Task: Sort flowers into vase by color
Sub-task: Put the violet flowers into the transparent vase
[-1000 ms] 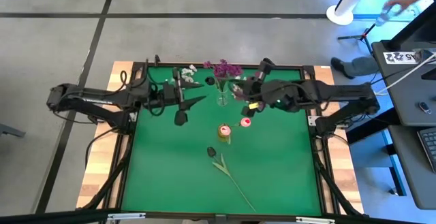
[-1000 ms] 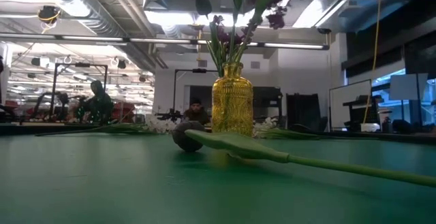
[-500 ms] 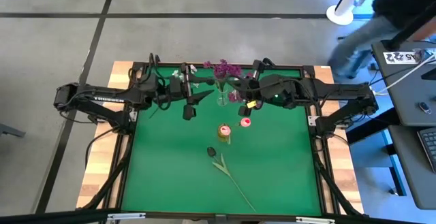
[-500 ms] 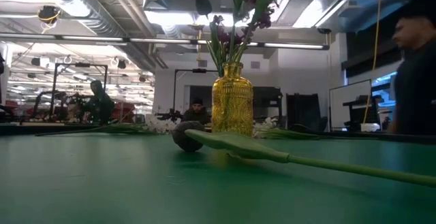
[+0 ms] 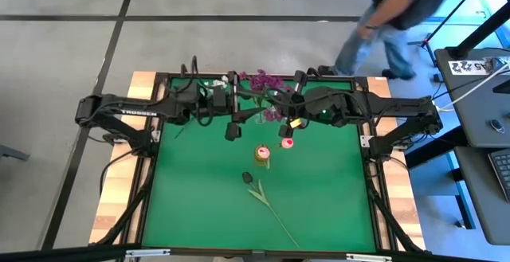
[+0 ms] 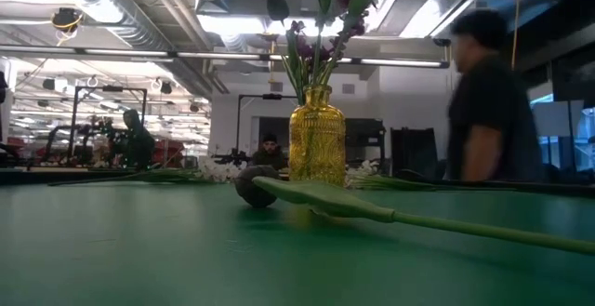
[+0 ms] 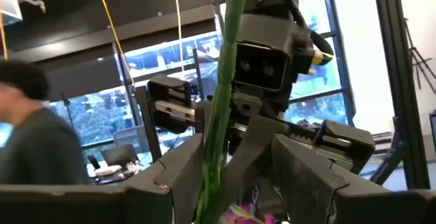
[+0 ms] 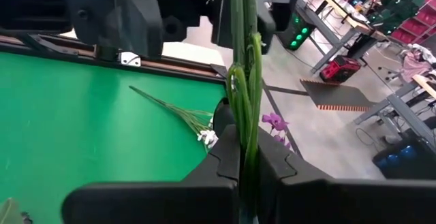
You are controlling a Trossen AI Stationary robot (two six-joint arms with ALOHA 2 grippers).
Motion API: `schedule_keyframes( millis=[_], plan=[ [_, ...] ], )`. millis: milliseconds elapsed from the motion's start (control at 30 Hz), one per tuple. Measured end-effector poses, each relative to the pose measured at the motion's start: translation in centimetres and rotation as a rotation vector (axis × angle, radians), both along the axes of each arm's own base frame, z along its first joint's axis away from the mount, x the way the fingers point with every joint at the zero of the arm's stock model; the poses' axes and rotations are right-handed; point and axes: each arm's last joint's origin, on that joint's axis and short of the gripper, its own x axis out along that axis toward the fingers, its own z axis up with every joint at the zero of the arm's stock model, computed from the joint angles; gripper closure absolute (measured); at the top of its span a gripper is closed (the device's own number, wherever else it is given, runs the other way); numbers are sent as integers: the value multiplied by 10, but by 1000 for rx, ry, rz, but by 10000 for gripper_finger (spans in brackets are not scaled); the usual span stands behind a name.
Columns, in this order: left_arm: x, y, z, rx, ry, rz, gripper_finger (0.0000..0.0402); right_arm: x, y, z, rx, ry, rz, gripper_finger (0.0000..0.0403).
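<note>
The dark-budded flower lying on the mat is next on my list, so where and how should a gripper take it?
Grip the dark-budded flower on its bare stem, between leaf and stem end, coming straight down with the fingers across it. It lies flat on the green mat, the yellow vase near its bud; the bud and broad leaf would likely crush.

Yellow vase (image 6: 316,145), seemingly magenta flowers (image 5: 263,80)

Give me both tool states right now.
Left tool: partly open.
Right tool: closed on green flower stems.
</note>
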Motion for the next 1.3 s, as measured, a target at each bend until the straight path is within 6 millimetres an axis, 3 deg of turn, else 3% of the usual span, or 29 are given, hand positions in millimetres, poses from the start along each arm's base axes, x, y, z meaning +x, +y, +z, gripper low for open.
schedule_keyframes(
  millis=[300, 433, 633, 867, 1000, 1300],
  plan=[
    [4, 1, -2, 16, 9, 36, 247, -1, 0, -2, 7, 21, 3, 391],
    [3, 2, -1, 9, 4, 71, 289, 0, 0, -2, 7, 21, 3, 391],
    [4, 3, -2, 3, 9, 101, 384, 0, 0, -3, 7, 23, 2, 391],
    [4, 3, -2, 6, 10, 106, 397, 0, 0, -3, 6, 27, 3, 382],
    [4, 3, -2, 1, 11, 103, 399, -4, 0, -2, -4, 41, -1, 342],
    [3, 1, -1, 1, 2, 101, 401, -19, 4, 7, -24, 23, -47, 202]
  ],
)
